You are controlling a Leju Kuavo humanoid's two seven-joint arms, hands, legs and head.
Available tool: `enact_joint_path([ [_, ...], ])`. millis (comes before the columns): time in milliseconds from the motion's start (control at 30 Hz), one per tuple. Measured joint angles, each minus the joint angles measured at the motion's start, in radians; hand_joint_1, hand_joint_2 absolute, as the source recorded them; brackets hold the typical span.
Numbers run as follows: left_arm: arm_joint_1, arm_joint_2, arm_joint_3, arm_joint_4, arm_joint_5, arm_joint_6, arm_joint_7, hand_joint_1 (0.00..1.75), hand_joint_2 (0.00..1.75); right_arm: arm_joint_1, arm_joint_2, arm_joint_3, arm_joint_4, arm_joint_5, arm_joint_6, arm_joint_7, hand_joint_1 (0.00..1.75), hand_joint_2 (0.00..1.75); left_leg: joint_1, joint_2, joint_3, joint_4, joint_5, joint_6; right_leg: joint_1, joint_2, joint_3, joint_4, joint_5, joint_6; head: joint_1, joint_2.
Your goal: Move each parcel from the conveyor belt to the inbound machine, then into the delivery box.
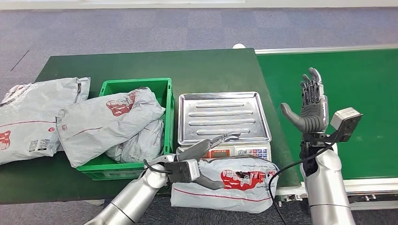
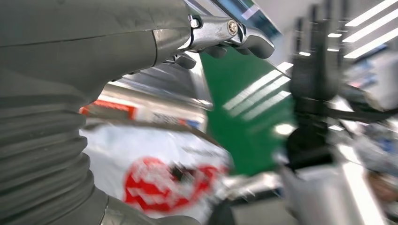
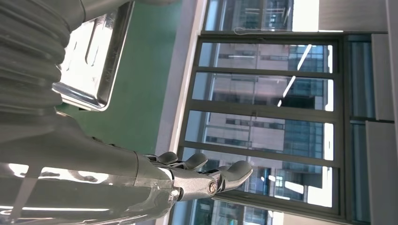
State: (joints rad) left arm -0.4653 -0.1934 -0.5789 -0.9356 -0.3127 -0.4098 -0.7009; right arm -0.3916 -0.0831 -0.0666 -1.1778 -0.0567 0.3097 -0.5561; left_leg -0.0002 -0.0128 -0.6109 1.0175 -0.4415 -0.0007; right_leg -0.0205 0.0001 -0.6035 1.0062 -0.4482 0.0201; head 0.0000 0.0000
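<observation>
**Parcel lying at the near edge of the desk, in front of the scale**

A grey parcel (image 1: 225,183) with red print lies under the open left robot hand (image 1: 199,161) at the near edge of the desk (image 1: 141,63), just in front of the weighing scale (image 1: 224,123). The parcel hangs partly over that edge, with the thumb laid across its top and the fingers (image 1: 224,138) stretched above it toward the scale's display. In the left wrist view the same parcel (image 2: 164,173) is seen blurred beneath the left robot hand (image 2: 117,42).

The right robot hand (image 1: 309,105) is raised upright over the green conveyor belt (image 1: 356,93), palm turned inward, fingers spread and nothing held. In the right wrist view the right robot hand (image 3: 187,176) is seen with loosely extended fingers and the corner of the scale's steel tray (image 3: 94,61) behind it.

The scale's steel tray (image 1: 224,115) carries nothing. Left of the scale, a green plastic crate (image 1: 136,86) is set on the desk and is filled with several grey parcels (image 1: 110,124), the topmost lying over its left rim. Another grey parcel (image 1: 33,117) lies at the left edge of the desk, beside the crate.
</observation>
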Motion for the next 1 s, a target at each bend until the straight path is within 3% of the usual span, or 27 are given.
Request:
enact_joint_path([
  [100, 0.007, 0.042, -0.084, -0.079, 0.092, -0.058, -0.002, 0.00, 1.75, -0.001, -0.003, 0.001, 0.003, 0.001, 0.004, 0.006, 0.00, 1.75, 0.000, -0.001, 0.000, 0.000, 0.000, 0.000, 0.000, 0.000, 0.000, 0.000, 0.000, 0.000, 0.000, 0.000],
  [233, -0.001, 0.069, -0.183, -0.079, 0.037, -0.016, 0.005, 0.00, 1.75, -0.003, -0.012, 0.001, 0.005, 0.002, 0.001, 0.005, 0.00, 1.75, 0.000, -0.001, 0.000, 0.000, 0.000, 0.000, 0.000, -0.001, 0.000, 0.000, 0.000, 0.000, 0.000, 0.000],
  [433, -0.050, 0.017, -0.215, 0.151, -0.357, 0.312, 0.179, 0.00, 1.75, 0.044, -0.020, -0.004, -0.010, 0.028, -0.005, -0.014, 0.00, 1.75, 0.000, -0.001, 0.000, 0.001, 0.000, 0.000, 0.000, 0.000, 0.000, -0.001, 0.000, 0.000, 0.000, 0.000],
  [800, -0.076, -0.038, -0.216, 0.311, -0.491, 0.357, 0.177, 0.00, 1.75, 0.059, -0.020, -0.006, -0.012, 0.041, -0.004, -0.019, 0.00, 1.75, 0.000, 0.000, 0.001, 0.000, 0.000, 0.000, 0.000, 0.000, 0.001, -0.001, 0.000, 0.000, 0.000, 0.000],
  [900, -0.077, -0.045, -0.215, 0.326, -0.542, 0.393, 0.238, 0.00, 1.75, 0.065, -0.020, -0.006, -0.015, 0.043, -0.009, -0.019, 0.00, 1.75, 0.000, 0.000, 0.001, 0.000, 0.000, 0.000, 0.000, 0.000, 0.001, -0.001, 0.000, 0.000, 0.000, 0.000],
  [1000, -0.082, -0.058, -0.213, 0.351, -0.603, 0.463, 0.349, 0.00, 1.75, 0.082, -0.020, -0.008, -0.030, 0.051, -0.016, -0.018, 0.00, 1.75, 0.000, 0.000, 0.001, 0.000, 0.000, 0.000, 0.000, 0.000, 0.001, -0.001, 0.000, 0.000, 0.000, 0.000],
])
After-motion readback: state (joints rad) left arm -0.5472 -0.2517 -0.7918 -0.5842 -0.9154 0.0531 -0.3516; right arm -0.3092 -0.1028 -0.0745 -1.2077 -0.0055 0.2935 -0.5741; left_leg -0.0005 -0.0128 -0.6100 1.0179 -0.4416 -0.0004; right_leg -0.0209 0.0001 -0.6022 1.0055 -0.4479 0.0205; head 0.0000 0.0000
